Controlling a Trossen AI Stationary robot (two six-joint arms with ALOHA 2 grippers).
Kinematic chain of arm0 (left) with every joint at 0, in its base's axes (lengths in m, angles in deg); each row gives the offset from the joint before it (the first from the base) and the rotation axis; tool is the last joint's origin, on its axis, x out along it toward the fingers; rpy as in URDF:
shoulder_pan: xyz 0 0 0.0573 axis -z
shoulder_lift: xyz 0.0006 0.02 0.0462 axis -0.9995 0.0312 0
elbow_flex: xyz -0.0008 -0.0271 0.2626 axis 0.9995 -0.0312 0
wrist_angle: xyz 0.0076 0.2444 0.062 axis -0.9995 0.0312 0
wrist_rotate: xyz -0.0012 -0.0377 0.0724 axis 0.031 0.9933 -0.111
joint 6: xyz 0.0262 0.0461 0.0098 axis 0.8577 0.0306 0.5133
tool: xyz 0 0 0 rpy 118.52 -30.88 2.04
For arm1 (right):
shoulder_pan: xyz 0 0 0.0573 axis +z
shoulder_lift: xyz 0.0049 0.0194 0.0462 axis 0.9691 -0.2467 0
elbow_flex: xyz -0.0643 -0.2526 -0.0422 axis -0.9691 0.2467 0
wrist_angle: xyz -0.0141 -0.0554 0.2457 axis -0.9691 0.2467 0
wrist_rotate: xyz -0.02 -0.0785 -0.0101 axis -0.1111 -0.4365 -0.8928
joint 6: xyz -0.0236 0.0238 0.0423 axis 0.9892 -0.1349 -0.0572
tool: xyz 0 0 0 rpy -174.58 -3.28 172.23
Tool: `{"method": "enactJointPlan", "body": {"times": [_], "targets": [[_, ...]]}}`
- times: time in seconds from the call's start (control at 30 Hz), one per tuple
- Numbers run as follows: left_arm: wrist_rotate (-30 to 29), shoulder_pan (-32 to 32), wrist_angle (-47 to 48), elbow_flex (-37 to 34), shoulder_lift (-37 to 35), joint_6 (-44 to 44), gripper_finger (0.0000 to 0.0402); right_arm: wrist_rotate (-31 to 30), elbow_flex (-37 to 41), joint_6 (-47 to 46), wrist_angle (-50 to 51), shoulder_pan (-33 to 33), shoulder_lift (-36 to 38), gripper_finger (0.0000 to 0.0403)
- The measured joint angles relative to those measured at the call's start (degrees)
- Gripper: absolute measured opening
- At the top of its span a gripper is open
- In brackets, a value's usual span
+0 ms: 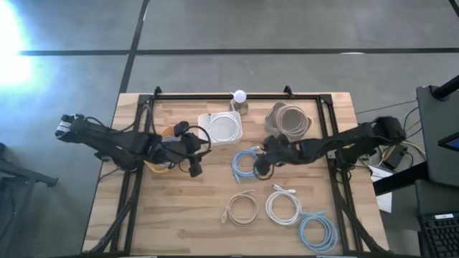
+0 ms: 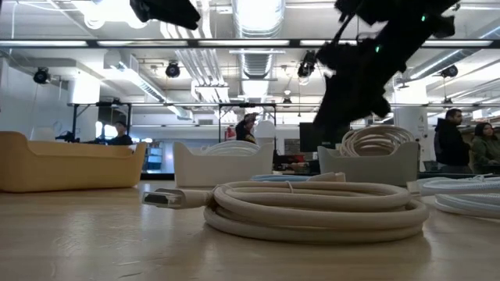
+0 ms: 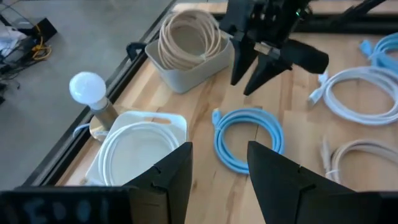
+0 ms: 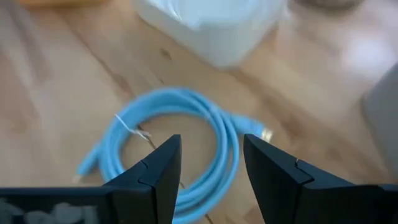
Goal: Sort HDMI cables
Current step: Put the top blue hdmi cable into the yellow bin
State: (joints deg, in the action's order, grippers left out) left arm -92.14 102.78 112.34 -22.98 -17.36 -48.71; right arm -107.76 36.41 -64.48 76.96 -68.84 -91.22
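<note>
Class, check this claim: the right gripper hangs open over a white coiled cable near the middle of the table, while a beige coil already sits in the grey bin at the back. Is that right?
Not quite. The coil under the right gripper is the light blue cable, not a white one; the right wrist view shows it plainly between the open fingers. The rest holds: the beige coil does sit in the grey bin at the back.
</note>
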Motion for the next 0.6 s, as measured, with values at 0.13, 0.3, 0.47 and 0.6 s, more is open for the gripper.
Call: {"method": "enactJointPlan", "body": {"times": [0.13,0.3,0.47,0.6], "targets": [[-0.33,0.00,0.17,-0.78,1.48,-1.00,0.0163,1.92,-0.06,-4.42,0.00,0.02,-5.04,0.0171],[-0.37,0.00,0.13,-1.69,2.77,-1.22,0.0163,2.16,-1.10,-6.50,-0.01,0.02,-10.32,0.0171],[-0.71,0.00,-0.15,-2.32,2.76,-1.64,0.0163,2.05,-2.95,-7.12,-0.01,-0.02,-14.83,0.0171],[-1.41,0.00,-0.10,-2.76,2.62,-2.61,0.0163,1.74,-4.39,-6.12,0.04,-0.02,-17.64,0.0159]]}}
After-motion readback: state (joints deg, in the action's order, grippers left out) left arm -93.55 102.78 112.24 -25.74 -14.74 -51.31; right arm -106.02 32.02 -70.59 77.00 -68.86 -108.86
